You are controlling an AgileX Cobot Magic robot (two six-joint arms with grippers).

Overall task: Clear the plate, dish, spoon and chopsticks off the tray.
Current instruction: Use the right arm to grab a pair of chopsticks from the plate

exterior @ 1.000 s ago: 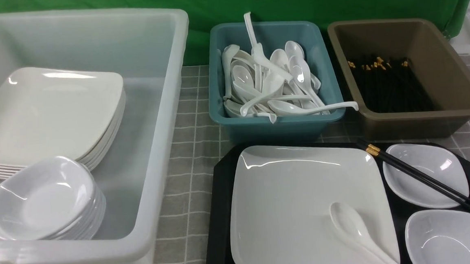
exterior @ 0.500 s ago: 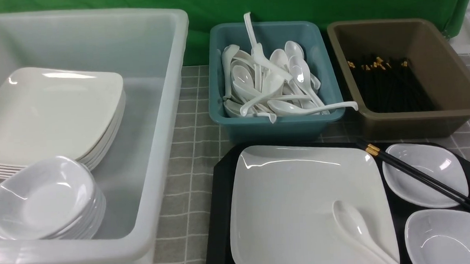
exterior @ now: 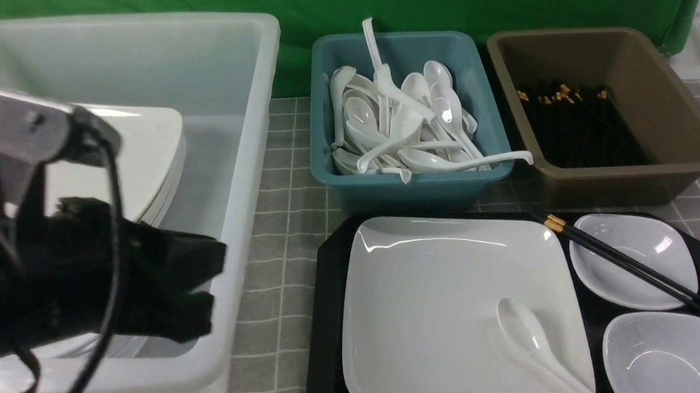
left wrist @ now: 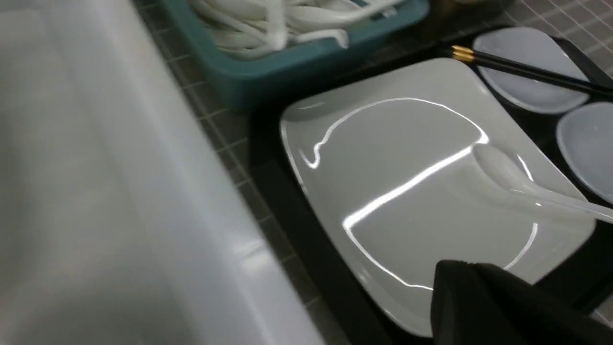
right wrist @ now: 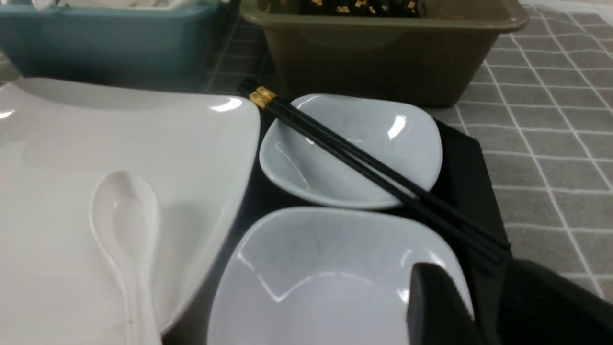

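The black tray [exterior: 327, 319] holds the large white plate [exterior: 441, 288], and the white spoon [exterior: 525, 334] lies on the plate's near right part. The black chopsticks [exterior: 634, 270] rest across the far small dish [exterior: 657, 244]; a second dish [exterior: 663, 353] sits nearer. My left gripper [exterior: 212, 281] hangs shut and empty over the white tub's front right, left of the tray. In the left wrist view its tip [left wrist: 467, 264] points toward the plate [left wrist: 407, 158]. My right gripper [right wrist: 471, 275] does not show in the front view. It stands open above the near dish's [right wrist: 325, 278] edge, holding nothing.
A big white tub [exterior: 247, 105] at the left holds stacked plates [exterior: 152, 148]. Behind the tray a teal tub [exterior: 404, 193] is full of spoons, and a brown tub [exterior: 629, 182] holds chopsticks. Grey checked cloth [exterior: 280, 255] covers the table.
My left arm has come into the front view from the lower left and now covers the dish stack in the white tub. Nothing on the tray has moved.
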